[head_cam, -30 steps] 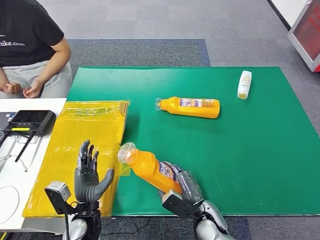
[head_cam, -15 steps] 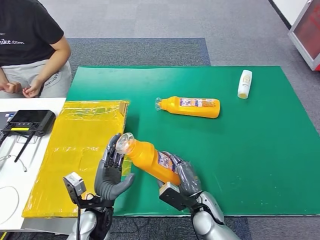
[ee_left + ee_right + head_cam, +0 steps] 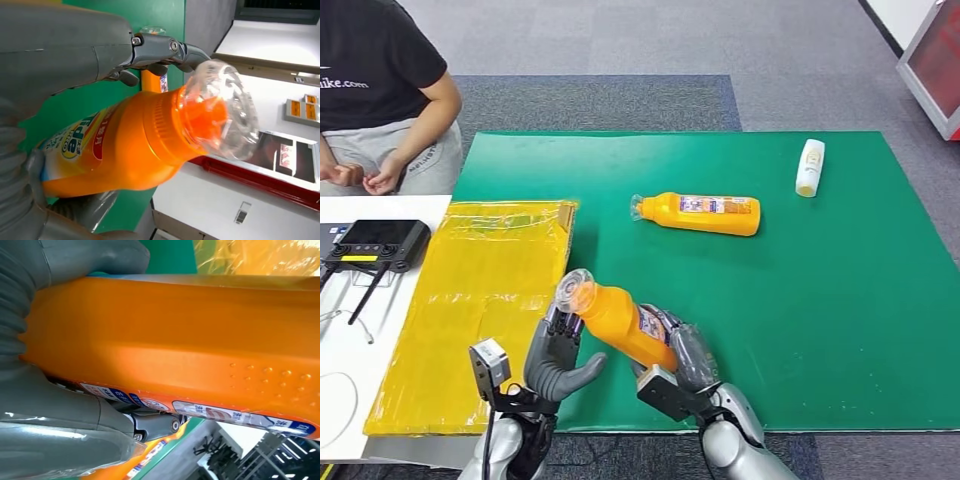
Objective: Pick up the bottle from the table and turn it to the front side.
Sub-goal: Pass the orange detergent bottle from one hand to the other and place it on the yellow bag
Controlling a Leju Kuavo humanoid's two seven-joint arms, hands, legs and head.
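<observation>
Above the near edge of the green mat (image 3: 848,330), the bottle (image 3: 622,322) is off the worktop, tilted, clear cap toward the yellow bag (image 3: 482,290). Right hand (image 3: 681,362) wraps the lower body, fingers closed round it. Left hand (image 3: 554,355) sits under the neck, fingers open and touching or nearly touching; it's not gripping. Step in hand looks like the turn, pick-up done. Next move likely needs the left hand to take the neck so the bottle can roll label-forward without slipping. A second orange bottle (image 3: 701,214) lies further up the mat, a white bottle (image 3: 809,168) near its far corner, both well apart. A seated person (image 3: 384,90) is beyond the bag.
</observation>
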